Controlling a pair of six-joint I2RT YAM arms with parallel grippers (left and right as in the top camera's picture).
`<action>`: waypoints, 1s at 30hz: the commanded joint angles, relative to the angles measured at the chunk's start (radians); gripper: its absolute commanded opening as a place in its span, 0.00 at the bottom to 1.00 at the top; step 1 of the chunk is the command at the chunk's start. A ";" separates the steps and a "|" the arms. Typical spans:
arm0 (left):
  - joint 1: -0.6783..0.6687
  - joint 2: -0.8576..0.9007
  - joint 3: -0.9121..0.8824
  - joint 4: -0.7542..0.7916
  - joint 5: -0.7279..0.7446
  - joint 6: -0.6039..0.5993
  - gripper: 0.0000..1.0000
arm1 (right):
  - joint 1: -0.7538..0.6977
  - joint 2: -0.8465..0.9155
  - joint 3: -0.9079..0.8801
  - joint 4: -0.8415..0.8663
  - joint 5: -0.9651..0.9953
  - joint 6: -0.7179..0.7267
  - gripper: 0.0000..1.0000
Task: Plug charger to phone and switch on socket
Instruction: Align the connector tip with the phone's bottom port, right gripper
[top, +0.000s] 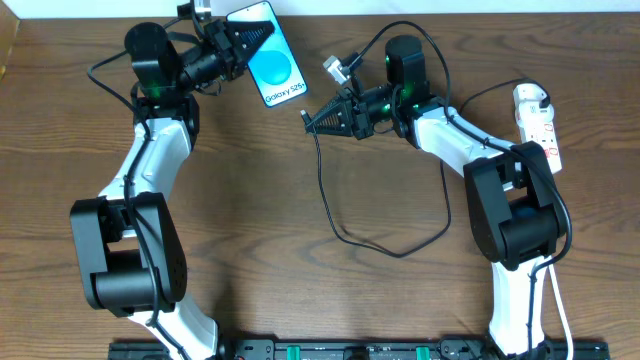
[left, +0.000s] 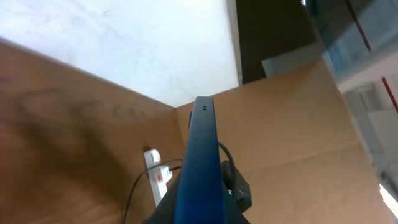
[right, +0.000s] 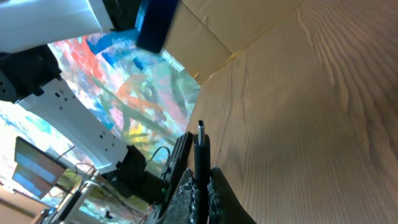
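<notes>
My left gripper (top: 247, 42) is shut on the phone (top: 274, 62) and holds it above the table's far side, blue screen up. In the left wrist view the phone (left: 201, 155) runs edge-on away from the jaws. My right gripper (top: 318, 118) is shut on the charger (top: 305, 114) with the plug tip sticking out toward the phone, a short gap away. The right wrist view shows the black plug (right: 201, 146) clamped between the fingers (right: 219, 198) and the phone (right: 155, 22) far ahead at the top. The cable (top: 335, 225) loops over the table. The socket (top: 537, 122) lies at the right edge.
The white power strip (left: 158, 176) and the right arm's gripper (left: 237, 188) show behind the phone in the left wrist view. A white wall (left: 292, 118) stands at the table's far edge. Both arms' bases sit at the near edge.
</notes>
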 joint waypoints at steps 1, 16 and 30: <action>-0.002 -0.018 0.011 0.071 0.038 0.052 0.07 | 0.008 0.008 0.003 0.009 -0.018 0.005 0.01; -0.002 -0.018 0.011 0.083 0.030 0.081 0.07 | 0.043 0.008 0.003 0.185 -0.018 0.153 0.01; -0.002 -0.018 0.011 0.076 0.026 0.065 0.07 | 0.044 0.008 0.003 0.309 -0.016 0.252 0.01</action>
